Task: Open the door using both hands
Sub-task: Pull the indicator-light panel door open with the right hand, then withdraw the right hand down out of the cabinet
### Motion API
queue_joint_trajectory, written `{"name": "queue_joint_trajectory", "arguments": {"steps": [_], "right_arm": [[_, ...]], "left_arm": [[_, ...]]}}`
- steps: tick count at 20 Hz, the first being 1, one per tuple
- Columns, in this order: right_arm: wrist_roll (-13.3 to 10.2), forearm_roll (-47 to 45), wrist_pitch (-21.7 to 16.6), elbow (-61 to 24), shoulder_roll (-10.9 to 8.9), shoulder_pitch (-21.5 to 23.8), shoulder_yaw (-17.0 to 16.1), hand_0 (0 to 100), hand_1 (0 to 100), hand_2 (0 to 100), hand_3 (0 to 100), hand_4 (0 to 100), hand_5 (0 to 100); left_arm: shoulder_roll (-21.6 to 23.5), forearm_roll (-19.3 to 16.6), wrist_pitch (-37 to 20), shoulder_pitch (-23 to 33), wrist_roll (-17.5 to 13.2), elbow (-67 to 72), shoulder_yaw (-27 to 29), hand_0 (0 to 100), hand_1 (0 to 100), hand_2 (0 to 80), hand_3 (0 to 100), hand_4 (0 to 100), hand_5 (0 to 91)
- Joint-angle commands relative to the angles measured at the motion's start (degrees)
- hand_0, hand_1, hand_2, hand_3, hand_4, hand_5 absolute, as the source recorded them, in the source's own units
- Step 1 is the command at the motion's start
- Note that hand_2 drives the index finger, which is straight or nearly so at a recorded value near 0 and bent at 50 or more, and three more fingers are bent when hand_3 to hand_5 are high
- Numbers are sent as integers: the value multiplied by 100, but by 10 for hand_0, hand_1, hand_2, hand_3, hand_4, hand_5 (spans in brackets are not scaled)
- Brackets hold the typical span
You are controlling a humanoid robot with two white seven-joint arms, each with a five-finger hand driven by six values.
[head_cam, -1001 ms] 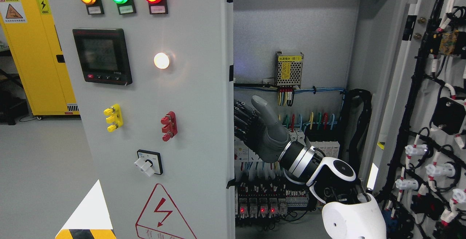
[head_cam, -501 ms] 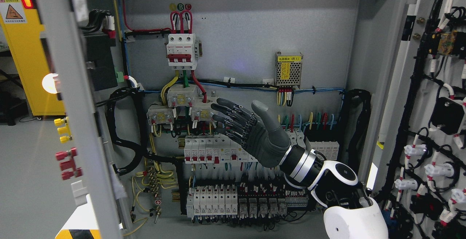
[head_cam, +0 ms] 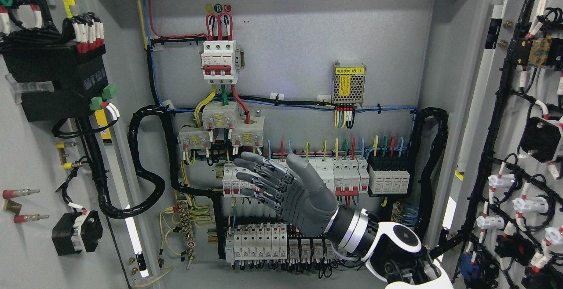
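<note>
A: Which step is judged to be in hand?

B: The opening itself appears nearly done. The grey metal left door (head_cam: 39, 157) of the cabinet is seen swung wide at nine o'clock, its wired inner face turned to the camera, and the grey metal right door (head_cam: 519, 104) is likewise seen wide open at three o'clock, black cable looms showing on it. The cabinet's grey back panel (head_cam: 308, 29), with its white circuit breakers (head_cam: 219, 62) at twelve o'clock, is fully exposed between them.

A: And how is the robot hand described?

B: The dark grey right robot hand (head_cam: 286, 192) is held at six o'clock, in front of the lower breaker rows, fingers (head_cam: 255, 179) spread and extended toward nine o'clock. Nothing is grasped, and neither door is touched. The left robot hand is not seen at all.

A: What is called for next?

B: Probably a withdrawal toward five o'clock is needed, kept well clear of the coloured wires (head_cam: 343, 146) just behind the fingers. If the left door is judged insufficiently open, a further push at its edge would be required instead.
</note>
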Motion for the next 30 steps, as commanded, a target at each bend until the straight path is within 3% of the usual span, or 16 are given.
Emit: {"name": "queue_joint_trajectory", "arguments": {"steps": [1, 10, 15, 18, 22, 25, 30], "right_arm": [[44, -29, -18, -659, 42, 480, 1163, 202, 122, 0, 0, 0, 0], [27, -29, -53, -826, 94, 665, 2043, 203, 120, 0, 0, 0, 0], [18, -12, -53, -826, 235, 674, 2069, 203, 121, 0, 0, 0, 0], [9, 93, -53, -782, 489, 665, 2113, 203, 120, 0, 0, 0, 0], [9, 366, -53, -765, 639, 630, 2289, 202, 121, 0, 0, 0, 0], [-17, 375, -53, -782, 648, 621, 2464, 201, 122, 0, 0, 0, 0], [-325, 358, -53, -782, 648, 560, 2684, 201, 122, 0, 0, 0, 0]], "left_arm": [[1, 0, 4, -2, -27, -6, 1, 0, 0, 0, 0, 0, 0], [1, 0, 4, 7, -36, 3, 1, 0, 0, 0, 0, 0, 0], [-8, 0, 4, -2, -36, -6, 1, 0, 0, 0, 0, 0, 0], [-52, 0, 4, -2, -36, 3, 1, 0, 0, 0, 0, 0, 0], [-61, 0, 4, -2, -36, -6, 1, 0, 0, 0, 0, 0, 0], [-96, 0, 4, -2, -36, -6, 1, 0, 0, 0, 0, 0, 0], [-96, 0, 4, -2, -36, -6, 1, 0, 0, 0, 0, 0, 0]]}}
